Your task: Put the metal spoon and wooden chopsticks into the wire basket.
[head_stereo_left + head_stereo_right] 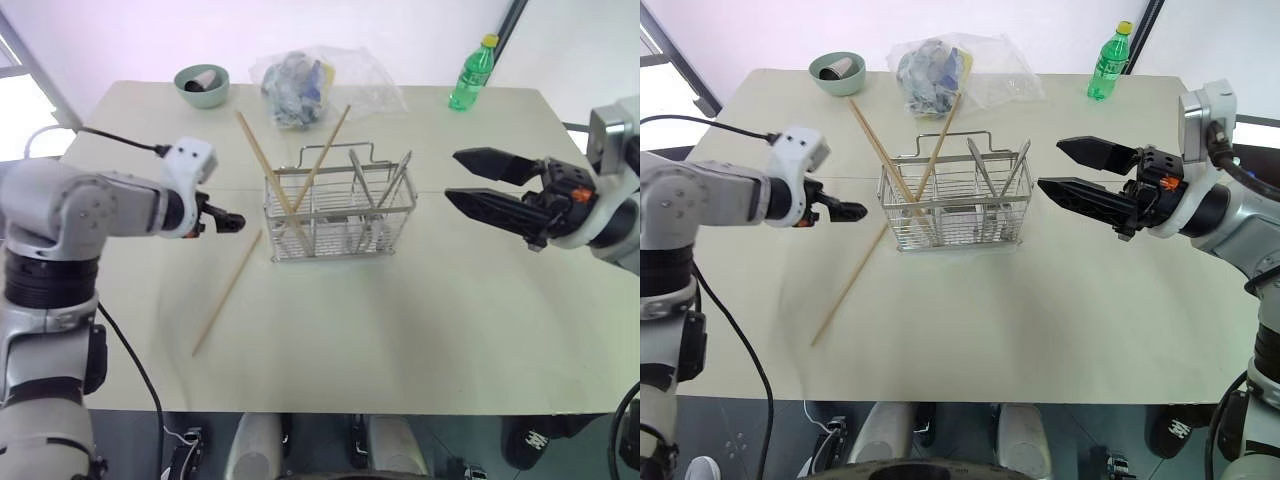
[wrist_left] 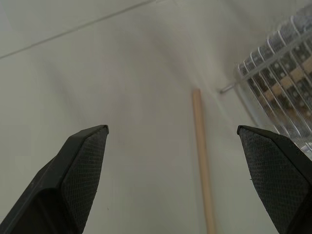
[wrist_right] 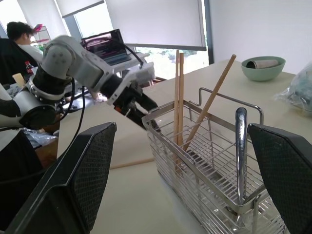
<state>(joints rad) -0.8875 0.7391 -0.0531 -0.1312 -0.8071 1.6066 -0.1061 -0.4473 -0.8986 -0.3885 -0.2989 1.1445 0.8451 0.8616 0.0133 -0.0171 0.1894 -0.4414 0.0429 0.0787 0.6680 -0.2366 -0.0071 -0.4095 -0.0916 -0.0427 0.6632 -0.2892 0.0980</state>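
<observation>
The wire basket stands mid-table. Wooden chopsticks lean in its left end, sticking out above the rim. One more chopstick lies flat on the table just left of the basket. A metal spoon stands upright inside the basket. My left gripper hovers open, tilted down over the upper end of the lying chopstick, with nothing between its fingers. My right gripper hangs open and empty to the right of the basket, pointing at it.
At the table's far edge sit a green bowl, a crumpled plastic bag and a green bottle. The right wrist view shows a person and a laptop beyond the table.
</observation>
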